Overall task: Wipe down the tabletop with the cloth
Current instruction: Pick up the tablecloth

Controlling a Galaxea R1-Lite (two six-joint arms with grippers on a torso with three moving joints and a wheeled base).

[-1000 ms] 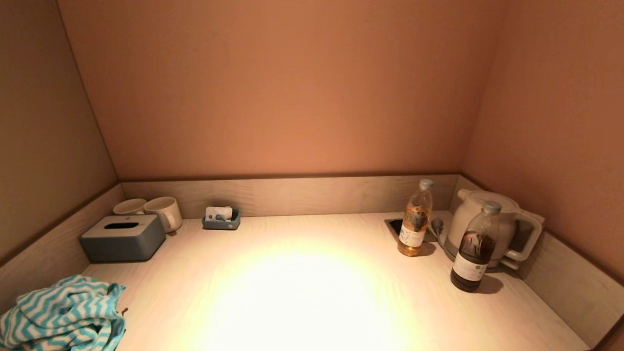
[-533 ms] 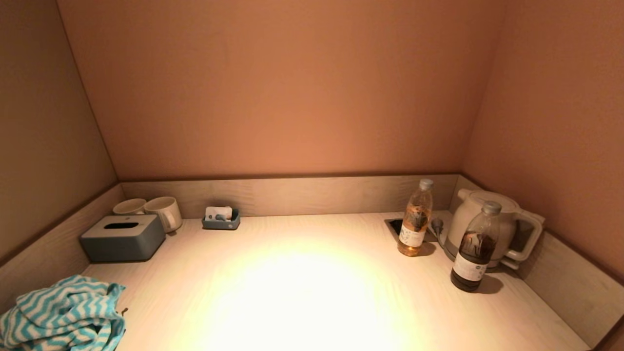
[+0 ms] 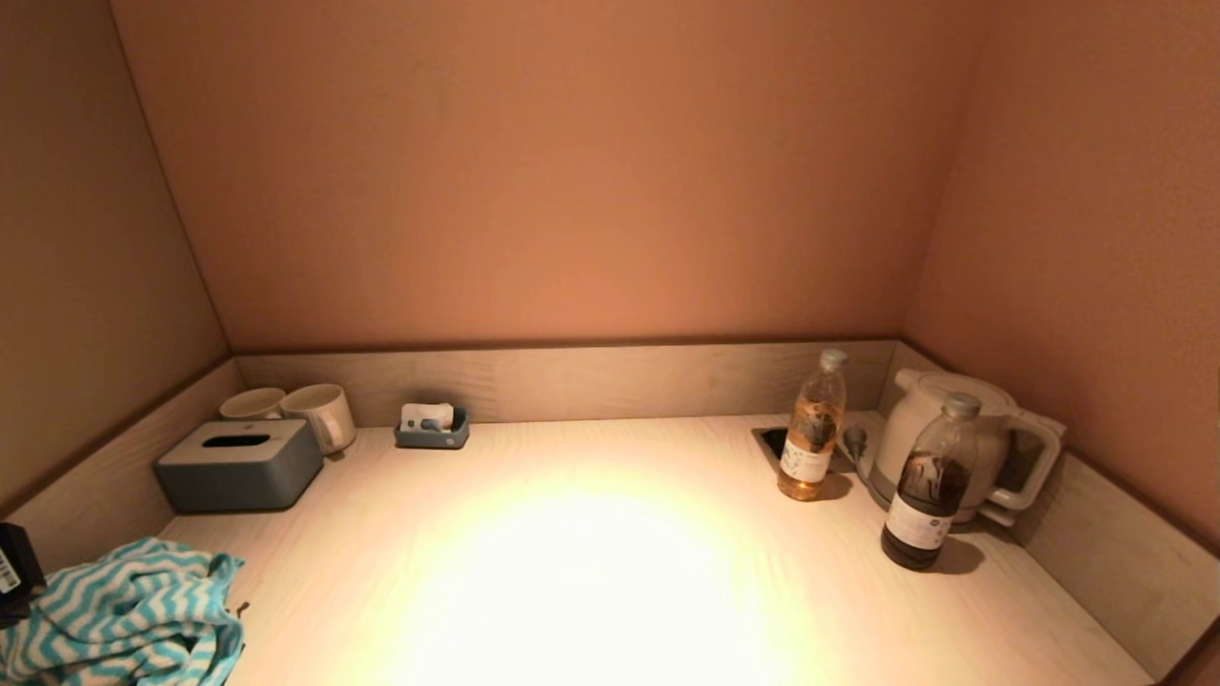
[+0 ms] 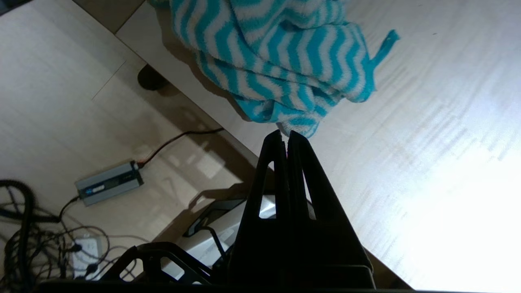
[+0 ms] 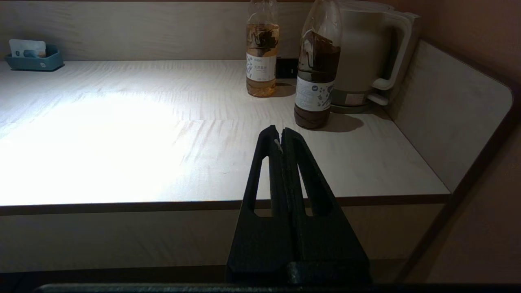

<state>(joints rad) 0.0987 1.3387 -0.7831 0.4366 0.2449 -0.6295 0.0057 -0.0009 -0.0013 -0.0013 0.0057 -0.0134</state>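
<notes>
left wrist view | left gripper (image 4: 284,136) closed, empty | tips beside cloth (image 4: 281,57) | right gripper (image 5: 279,134) closed, empty

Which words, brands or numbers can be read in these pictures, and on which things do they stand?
None can be read for sure.
White label of the pale amber plastic bottle: print too small.
White label of the dark brown plastic bottle: print and small pictures, blurred.
Plate on the base of the white electric kettle: blurred.
White card in the small blue-grey tray: no legible text.
Grey tissue box: no text seen.
</notes>
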